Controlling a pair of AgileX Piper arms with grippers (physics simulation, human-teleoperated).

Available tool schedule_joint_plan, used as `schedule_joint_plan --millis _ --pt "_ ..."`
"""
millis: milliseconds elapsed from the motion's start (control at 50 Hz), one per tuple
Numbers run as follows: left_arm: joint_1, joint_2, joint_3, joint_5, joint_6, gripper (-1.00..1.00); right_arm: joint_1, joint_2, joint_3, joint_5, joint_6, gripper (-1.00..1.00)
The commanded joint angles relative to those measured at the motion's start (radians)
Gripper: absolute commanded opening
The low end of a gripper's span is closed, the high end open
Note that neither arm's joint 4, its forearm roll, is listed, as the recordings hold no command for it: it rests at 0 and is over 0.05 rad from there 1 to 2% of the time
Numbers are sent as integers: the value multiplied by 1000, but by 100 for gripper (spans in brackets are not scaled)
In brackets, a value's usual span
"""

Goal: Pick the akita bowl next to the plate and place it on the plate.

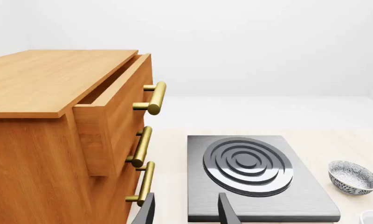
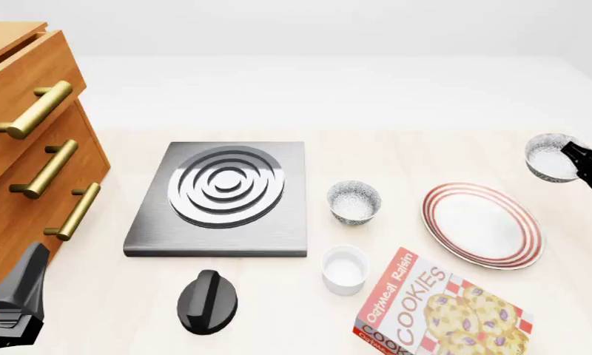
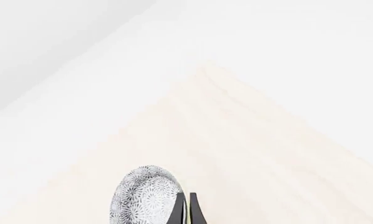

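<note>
My right gripper (image 2: 579, 160) is shut on the rim of a grey-and-white speckled akita bowl (image 2: 550, 156), held tilted above the table just beyond the plate's far right side. In the right wrist view the akita bowl (image 3: 143, 196) hangs on edge beside the nearly closed fingertips (image 3: 178, 211). The plate (image 2: 482, 225), white with red rings, lies flat with nothing on it. A twin speckled bowl (image 2: 354, 201) stands upright left of the plate, also seen as the twin bowl (image 1: 353, 176). My left gripper (image 1: 186, 212) is open and holds nothing, low at the front left (image 2: 20, 296).
A steel burner slab (image 2: 222, 196) lies left of centre, with a black knob (image 2: 207, 301) in front of it. A white ramekin (image 2: 345, 269) and a cookie box (image 2: 439, 310) sit near the front. A wooden drawer cabinet (image 2: 29, 148) with its top drawer open fills the left.
</note>
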Motion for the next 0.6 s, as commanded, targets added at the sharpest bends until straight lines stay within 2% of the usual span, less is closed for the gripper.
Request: schedule_joint_plan --millis 20,600 --pt "0 0 0 0 0 100 18 -66 30 10 11 -100" --pt "0 0 0 0 0 100 83 -198 107 30 32 -100"
